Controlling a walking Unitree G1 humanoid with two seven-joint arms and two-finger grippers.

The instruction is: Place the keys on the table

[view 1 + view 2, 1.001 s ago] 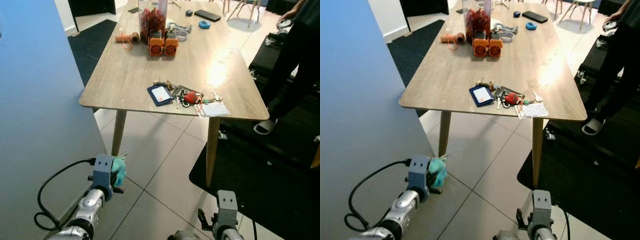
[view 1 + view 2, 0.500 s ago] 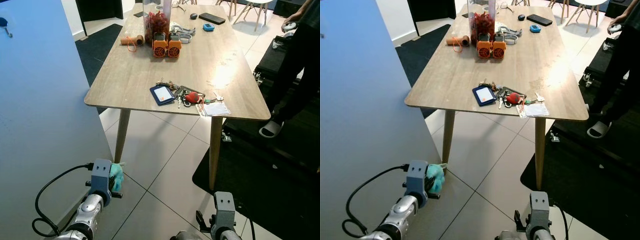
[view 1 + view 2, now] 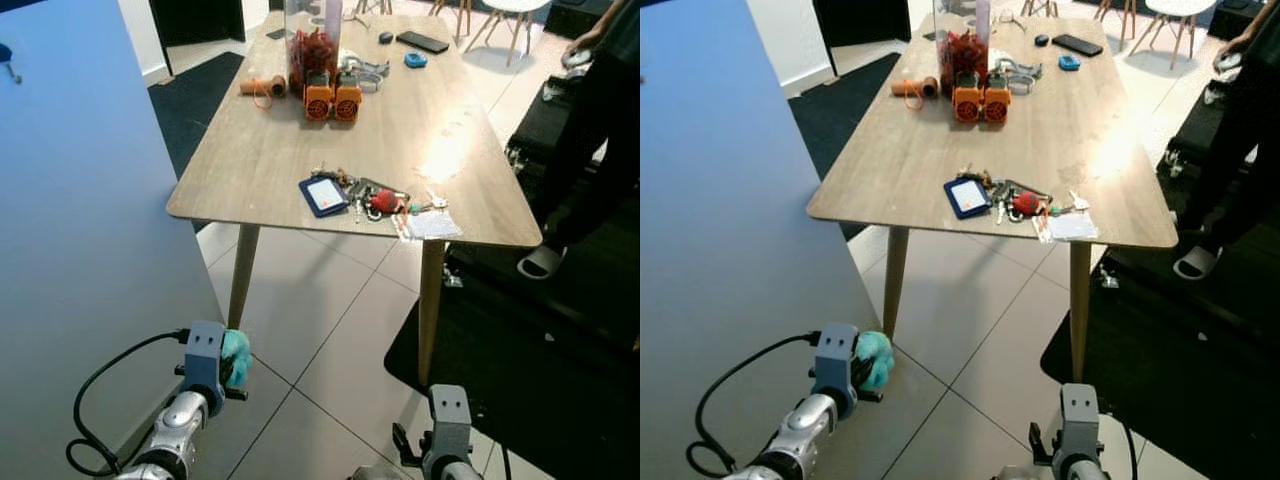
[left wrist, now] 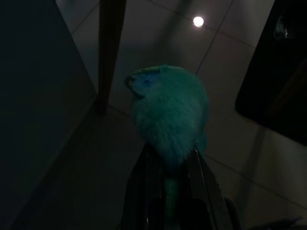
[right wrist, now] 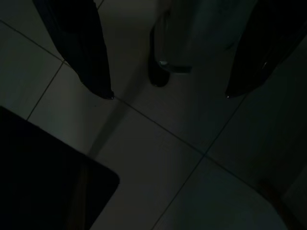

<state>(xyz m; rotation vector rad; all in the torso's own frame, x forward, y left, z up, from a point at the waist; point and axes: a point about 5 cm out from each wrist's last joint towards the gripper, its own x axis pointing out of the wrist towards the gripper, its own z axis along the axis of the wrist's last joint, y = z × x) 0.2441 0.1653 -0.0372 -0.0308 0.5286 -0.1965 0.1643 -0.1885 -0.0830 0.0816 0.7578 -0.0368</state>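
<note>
At the lower left of the frame, the left hand [image 3: 232, 358] hangs low over the tiled floor [image 3: 330, 330], its fingers [image 4: 201, 175] pinching a teal fluffy ball [image 4: 168, 112]; any keys on it are too dark to make out. The right hand [image 5: 168, 91] sits at the bottom edge with fingers spread wide over the tiles. The wooden surface [image 3: 260, 150] fills the upper centre, carrying a bunch of keys [image 3: 375, 198], a blue card holder [image 3: 322, 194] and two orange objects [image 3: 332, 101]. A person [image 3: 600, 110] stands at the upper right.
</note>
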